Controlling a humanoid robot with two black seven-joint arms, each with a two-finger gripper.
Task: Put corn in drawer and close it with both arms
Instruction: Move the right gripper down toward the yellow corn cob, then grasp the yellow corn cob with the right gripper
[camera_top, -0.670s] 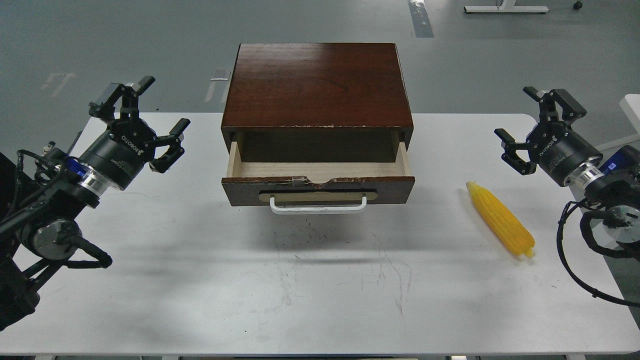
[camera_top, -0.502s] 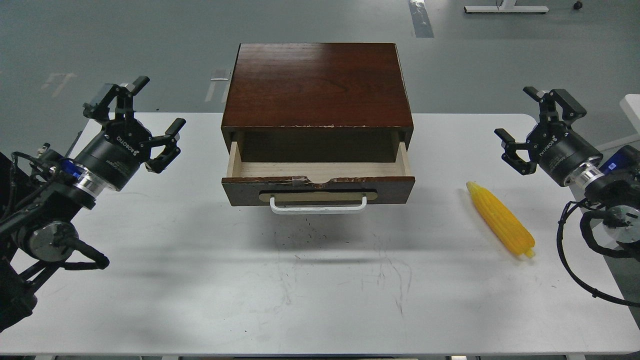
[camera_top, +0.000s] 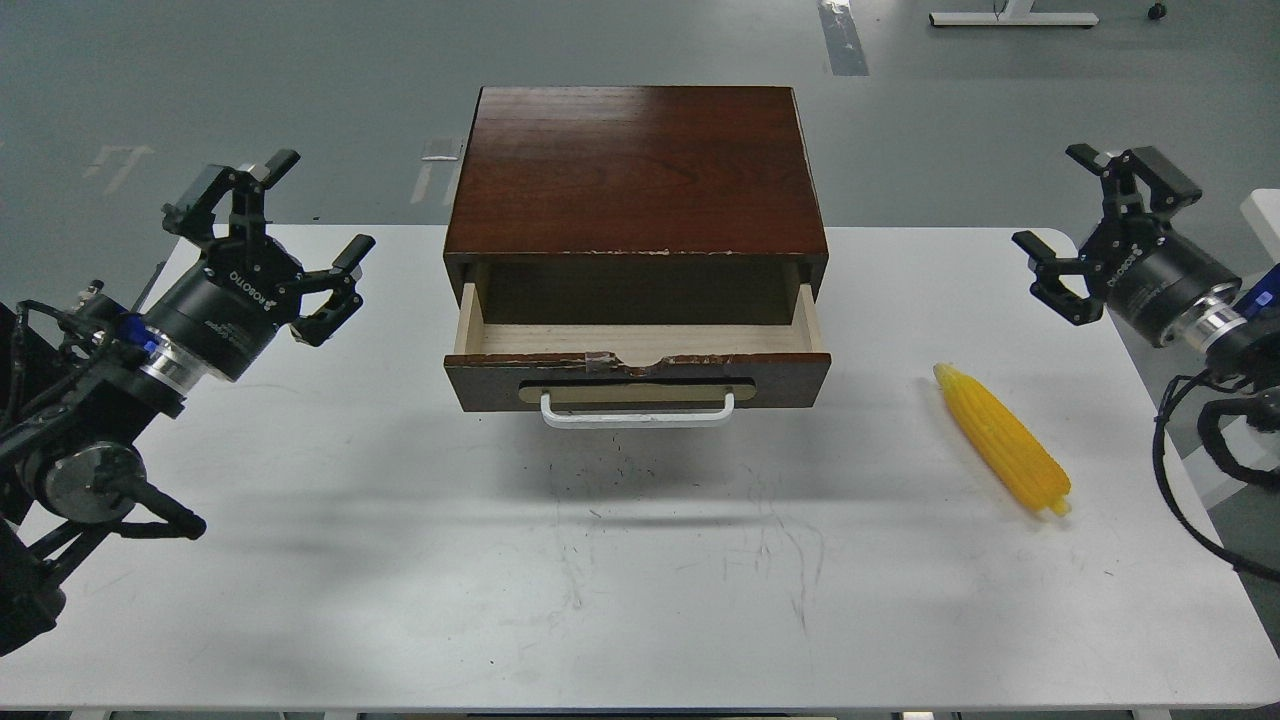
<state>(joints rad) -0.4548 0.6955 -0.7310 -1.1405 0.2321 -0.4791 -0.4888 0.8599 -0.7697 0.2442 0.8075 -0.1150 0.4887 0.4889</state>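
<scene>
My corn (camera_top: 1003, 439) is bright yellow, ribbed with rows of kernels, a paler translucent yellow at its stub end. The drawer (camera_top: 637, 378) has a dark brown front with pale chips along its top edge, a light wood interior, and a white bar handle (camera_top: 637, 412) on a tan oval plate (camera_top: 636, 392). The cabinet (camera_top: 637, 170) top is reddish-brown with darker grain streaks. The table (camera_top: 400, 560) is white, marked with fine dark scratches and specks. Both my left gripper (camera_top: 268, 228) and right gripper (camera_top: 1104, 210) are black; the left one carries white ROBOTIQ lettering, and silver rings show at both wrists. The floor (camera_top: 250, 80) is grey-green.
</scene>
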